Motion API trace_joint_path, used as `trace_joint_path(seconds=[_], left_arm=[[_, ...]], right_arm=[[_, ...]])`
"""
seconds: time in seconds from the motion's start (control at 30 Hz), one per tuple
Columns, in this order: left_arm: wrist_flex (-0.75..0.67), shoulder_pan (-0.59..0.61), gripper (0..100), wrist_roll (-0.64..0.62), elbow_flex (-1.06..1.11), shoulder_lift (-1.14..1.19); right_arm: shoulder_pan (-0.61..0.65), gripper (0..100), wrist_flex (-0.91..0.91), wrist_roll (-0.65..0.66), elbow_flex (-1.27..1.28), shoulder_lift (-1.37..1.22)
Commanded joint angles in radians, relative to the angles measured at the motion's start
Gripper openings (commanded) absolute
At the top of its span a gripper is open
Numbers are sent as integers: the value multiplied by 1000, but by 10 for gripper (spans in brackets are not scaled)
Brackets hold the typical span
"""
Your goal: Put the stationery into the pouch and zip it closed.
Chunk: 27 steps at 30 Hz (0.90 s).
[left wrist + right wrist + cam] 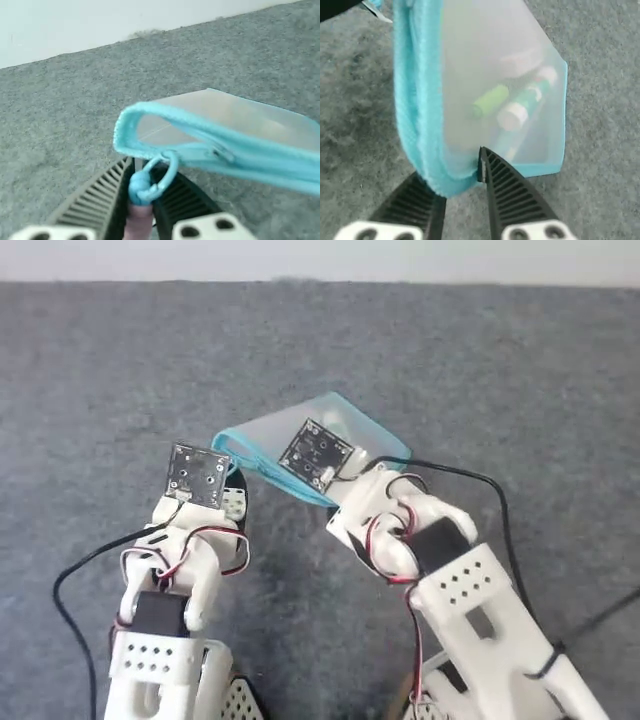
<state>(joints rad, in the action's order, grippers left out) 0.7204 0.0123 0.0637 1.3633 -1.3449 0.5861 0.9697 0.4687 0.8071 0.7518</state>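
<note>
Turquoise pouch [490,65] — corner in right jaws, pull [142,190] in left jaws.

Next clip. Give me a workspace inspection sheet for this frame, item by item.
Surface: grey carpet, flat.
Job's things: translucent, blue-edged pouch; stationery inside it; mouth gapes at the pull end.
Clutter: nothing seen.
Grippers: left gripper shut on the pull; right gripper shut on the pouch's blue edge.
Cables: black cables trail from both arms; red and white wires on the arms.
Surroundings: white wall behind the carpet.
</note>
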Motion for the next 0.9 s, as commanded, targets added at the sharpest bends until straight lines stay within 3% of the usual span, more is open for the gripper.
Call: trace_joint_path(seconds=[0.0,0.4,0.63,0.87], left_arm=[[-37,87,12,-31,-22,3],[-35,262,12,-242,-64,0],[31,29,12,-167,-64,-3],[91,-127,12,-106,-96,-3]], right_arm=[[-39,7,35,21,11,53],[-36,7,28,28,20,44],[-4,13,25,-23,23,42],[74,209,-157,-114,166,53]])
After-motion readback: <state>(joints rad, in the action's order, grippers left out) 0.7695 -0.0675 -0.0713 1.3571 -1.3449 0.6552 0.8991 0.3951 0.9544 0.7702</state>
